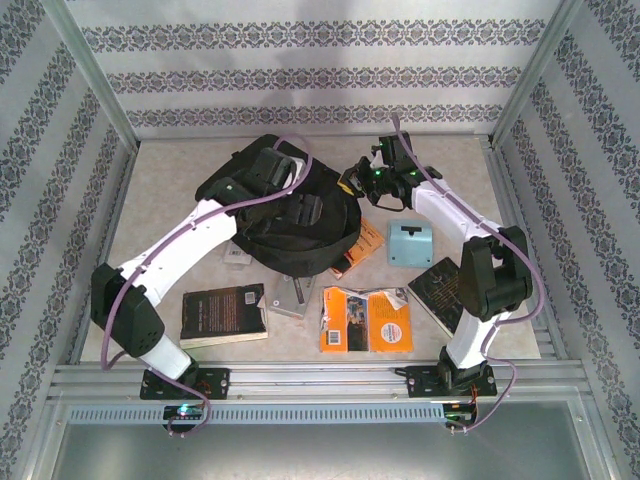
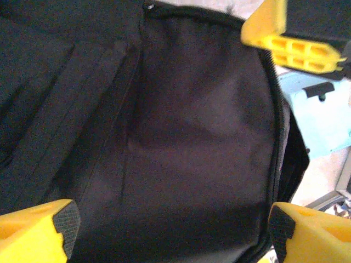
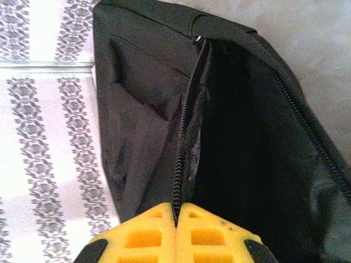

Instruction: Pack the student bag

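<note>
While the right gripper [image 3: 176,211] pins the zip edge: you have the mouth of the student bag [image 1: 285,215] held up on its right side. The jaws are clenched flat on the zip tape, with no gap between them.
Student bag: it lies slumped at the middle of the desk [image 1: 165,190], toward the back, between your two arms.
Left gripper [image 2: 173,227]: released, with the jaws wide and nothing between them. It hangs over the open mouth, facing the dark lining.
Deciding relation: the bag sits directly below your left gripper. The zip line runs straight away from the right gripper, so I judge the opening's long axis lies along that line. The left arm is the one free to load.
Likely next load: the dark book [image 1: 222,312] lies front left, just beside the left arm. The orange book [image 1: 366,320] lies between the two bases.
Hidden: the lining is too dark to tell whether anything is inside. A second dark book [image 1: 440,285] is partly under the right arm. From above, the left gripper is hard to separate from the black fabric.
</note>
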`<state>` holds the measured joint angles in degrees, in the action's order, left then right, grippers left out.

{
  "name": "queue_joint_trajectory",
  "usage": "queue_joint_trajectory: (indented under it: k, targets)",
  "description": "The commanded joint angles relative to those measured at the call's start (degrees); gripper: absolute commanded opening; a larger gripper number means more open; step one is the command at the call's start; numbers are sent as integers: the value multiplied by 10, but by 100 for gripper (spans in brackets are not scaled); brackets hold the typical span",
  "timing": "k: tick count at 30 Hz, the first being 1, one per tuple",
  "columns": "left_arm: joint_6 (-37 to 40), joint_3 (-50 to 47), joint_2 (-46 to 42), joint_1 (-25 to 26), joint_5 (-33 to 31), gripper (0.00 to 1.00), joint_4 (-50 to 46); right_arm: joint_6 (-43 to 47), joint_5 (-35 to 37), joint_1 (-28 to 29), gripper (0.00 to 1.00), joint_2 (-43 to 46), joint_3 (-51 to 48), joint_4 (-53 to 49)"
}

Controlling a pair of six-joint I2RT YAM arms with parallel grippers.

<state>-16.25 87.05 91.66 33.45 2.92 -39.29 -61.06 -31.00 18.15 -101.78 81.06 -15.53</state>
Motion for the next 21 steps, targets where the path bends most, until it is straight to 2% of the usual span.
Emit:
queue_joint_trajectory:
  k: [1,8,13,21]
  targets:
    - [22,38,24,16,-11,92,-42,-140,-22,5,0,28,1,41]
    - [52,94,73,58,-61,94,-85,-238,-11,2,0,55,-11,74]
    - [73,121,91,89,-113,96,-103,-252,-8,4,0,62,-9,80]
    - [72,125,93,103,-143,97,-108,-265,-14,7,0,61,-27,103]
